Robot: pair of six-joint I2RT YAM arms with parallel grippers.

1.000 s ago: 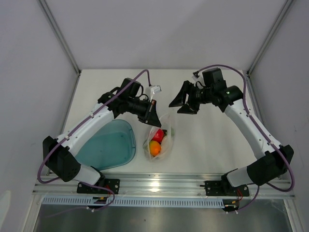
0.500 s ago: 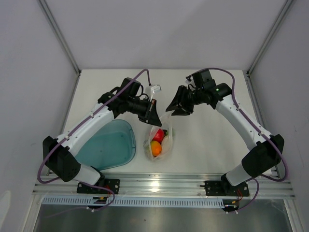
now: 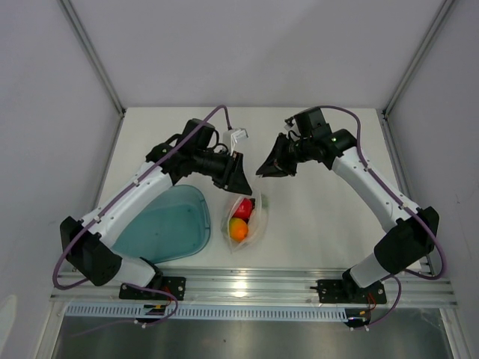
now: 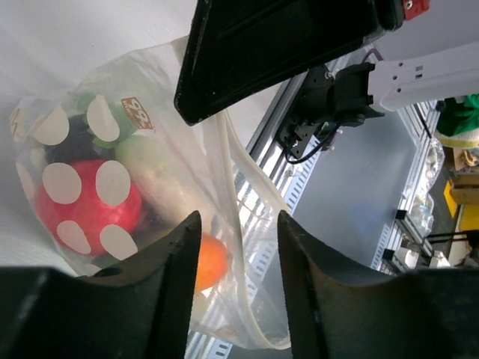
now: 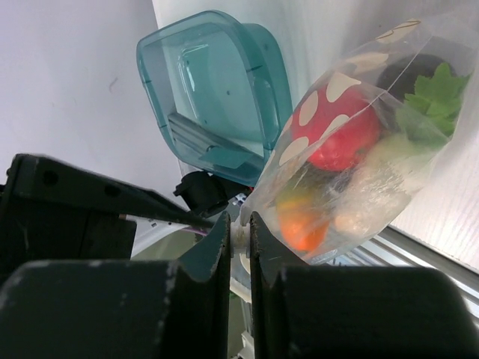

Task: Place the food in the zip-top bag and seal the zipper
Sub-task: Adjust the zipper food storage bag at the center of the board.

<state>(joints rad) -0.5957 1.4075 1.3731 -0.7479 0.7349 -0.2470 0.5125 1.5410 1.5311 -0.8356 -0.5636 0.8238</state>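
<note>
Right wrist shows you the right gripper (image 5: 239,228) with jaws pinched on the mouth edge of the crinkly clear zip-top bag (image 5: 367,168), round red food (image 5: 338,138) inside, beside the glossy teal tray (image 5: 217,82); left gripper (image 4: 238,224) jaws apart.

- Teal translucent tray (image 3: 168,224) — lies on the left part of the white table (image 3: 322,217).
- Aluminium rail (image 3: 247,278) — runs along the table's near edge.

Bright, even light; soft shadows (near hand parts blurred).
</note>
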